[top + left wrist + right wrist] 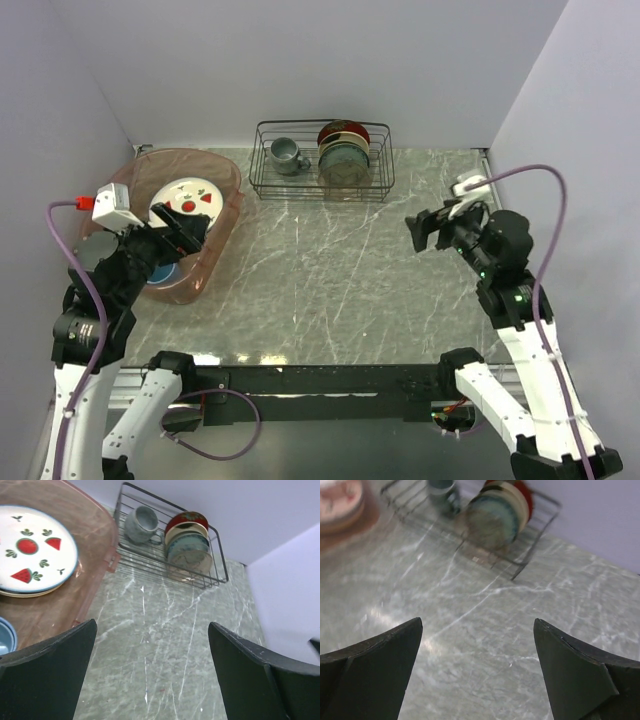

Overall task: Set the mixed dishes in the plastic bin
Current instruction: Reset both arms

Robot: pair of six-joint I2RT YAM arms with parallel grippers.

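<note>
The strawberry plate [190, 198] lies in the plastic bin [236, 190] at the left of the surface [330, 280], under the wide-open, empty left claw [185, 230]. The right claw [425, 228] hangs equally open and empty far right. A wire rack [380, 185] stands just beside the bin.

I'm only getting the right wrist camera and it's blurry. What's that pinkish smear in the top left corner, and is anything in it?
Observer: That's the plastic bin. A white plate with strawberry marks lies flat inside it.
Operator: Anything else in there?
Observer: Yes, a light-blue cup sits in the bin on the near side of that plate.
Operator: And where's the other arm?
Observer: The left gripper hangs above the bin's near right edge. Its jaws are wide open and nothing is between them.
</note>
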